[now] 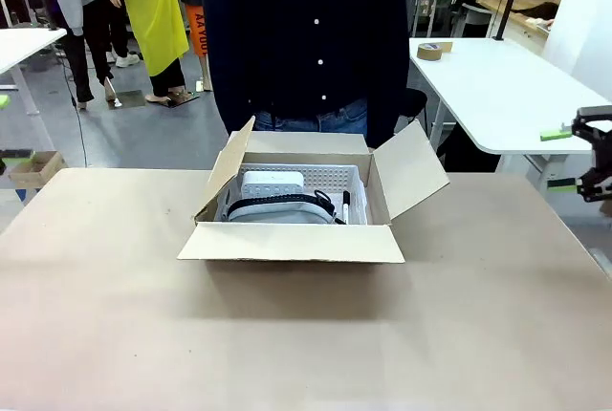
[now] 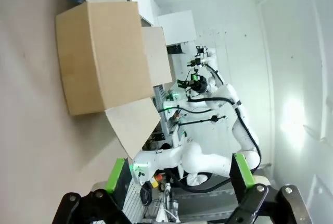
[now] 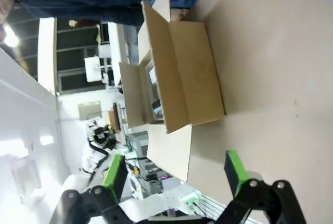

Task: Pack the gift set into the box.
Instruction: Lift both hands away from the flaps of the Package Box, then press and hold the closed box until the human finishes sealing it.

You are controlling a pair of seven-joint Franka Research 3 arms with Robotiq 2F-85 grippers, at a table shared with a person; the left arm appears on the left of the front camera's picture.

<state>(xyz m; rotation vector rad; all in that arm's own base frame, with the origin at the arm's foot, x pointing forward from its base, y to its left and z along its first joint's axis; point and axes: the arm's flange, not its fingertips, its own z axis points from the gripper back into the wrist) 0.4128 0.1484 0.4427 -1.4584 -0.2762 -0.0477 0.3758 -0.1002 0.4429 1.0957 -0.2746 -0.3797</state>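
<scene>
Since the white perforated plastic tray (image 1: 335,179) sits inside the brown corrugated cardboard box (image 3: 200,73), pinch its likely light, bendy flaps (image 1: 292,241) at free edges; left end effector (image 2: 179,173), right end effector (image 3: 175,173) spread, empty.

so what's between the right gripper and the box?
Only bare table top. In the front view, nothing lies between the open right gripper and the raised right flap of the box.

A robotics lab: white worktables (image 1: 497,96), a tape roll (image 1: 435,51), a white robot arm (image 2: 200,159).
</scene>
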